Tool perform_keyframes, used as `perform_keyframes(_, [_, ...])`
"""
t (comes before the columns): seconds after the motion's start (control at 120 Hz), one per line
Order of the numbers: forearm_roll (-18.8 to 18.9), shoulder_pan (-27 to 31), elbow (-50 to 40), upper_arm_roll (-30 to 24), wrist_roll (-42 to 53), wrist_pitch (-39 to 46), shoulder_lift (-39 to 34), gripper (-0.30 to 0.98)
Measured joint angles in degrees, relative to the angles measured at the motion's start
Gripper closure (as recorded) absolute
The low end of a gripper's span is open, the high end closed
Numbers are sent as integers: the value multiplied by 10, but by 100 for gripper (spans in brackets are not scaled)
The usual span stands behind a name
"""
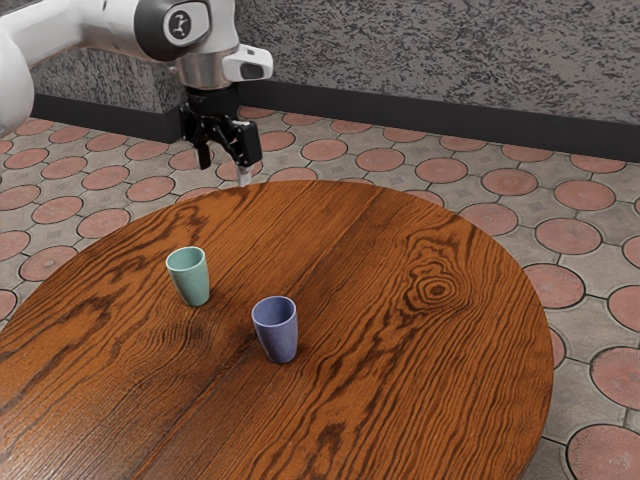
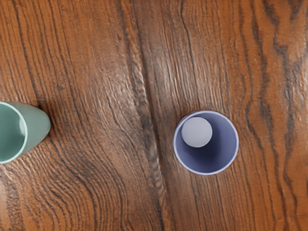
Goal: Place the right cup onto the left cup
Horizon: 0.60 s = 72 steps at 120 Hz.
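All to do here: end effector (image 1: 224, 168) hangs empty, fingers wide apart, above unstacked green cup (image 1: 191, 281) and blue cup (image 1: 278, 338)!

I have a round-edged wooden table (image 1: 420, 400) before me, warm reddish brown with dark, wavy grain and a ringed knot (image 1: 437, 291) toward the exterior view's right. Two cups stand upright on it, mouths up, apart from each other: a pale green cup (image 1: 191, 280) on the exterior view's left and a violet-blue cup (image 1: 278, 335) to its right. Looking down, I see a dark line (image 2: 153, 144) in the wood between them.
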Motion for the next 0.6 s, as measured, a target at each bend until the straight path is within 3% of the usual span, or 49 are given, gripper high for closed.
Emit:
perform_keyframes(0.292, [0,-20,-53,3,-8,32,-17,0])
perform_keyframes(0.45, [-4,-75,-116,49,-12,74,-37,0])
perform_keyframes(0.6, [-21,-84,-170,55,-19,118,-37,0])
